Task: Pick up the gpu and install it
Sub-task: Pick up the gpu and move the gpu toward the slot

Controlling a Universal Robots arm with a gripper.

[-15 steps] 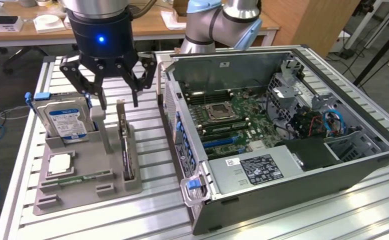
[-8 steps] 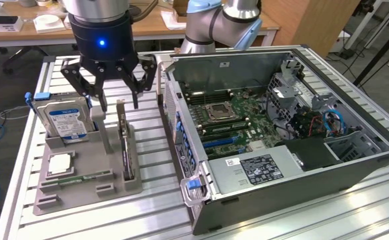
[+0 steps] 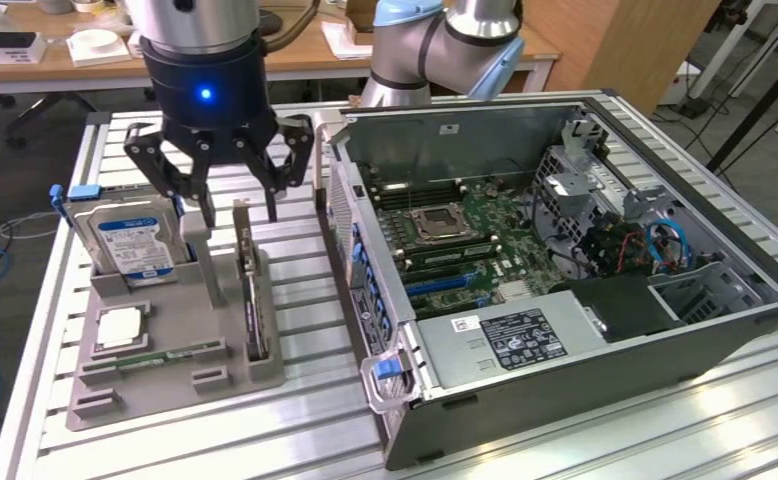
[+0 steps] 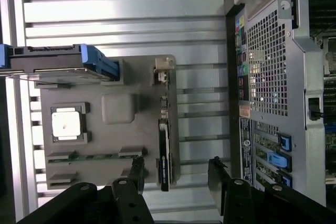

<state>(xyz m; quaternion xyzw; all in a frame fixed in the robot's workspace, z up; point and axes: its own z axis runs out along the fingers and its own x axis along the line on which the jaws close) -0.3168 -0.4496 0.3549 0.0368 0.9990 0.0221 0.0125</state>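
Exterior view has the claw (image 3: 240, 205) hanging wide open and empty over the gray holder (image 3: 229, 372) on the bench (image 3: 296, 430). The gpu (image 3: 248, 290) stands on edge in its slot there, not yet gripped, between the hard drive (image 3: 129, 240) and the open computer case (image 3: 496, 400).

The main risk looks like alignment. In the wrist view the card lies close to one of the fingers (image 4: 137, 169) rather than centred in the gap. A descent from here could put that finger on the card's top edge, or shove the card sideways and jam it in its slot. The hard drive stands just beside it, so a spread finger may clip it. A thin upright card could also twist or slip if pinched off-centre.
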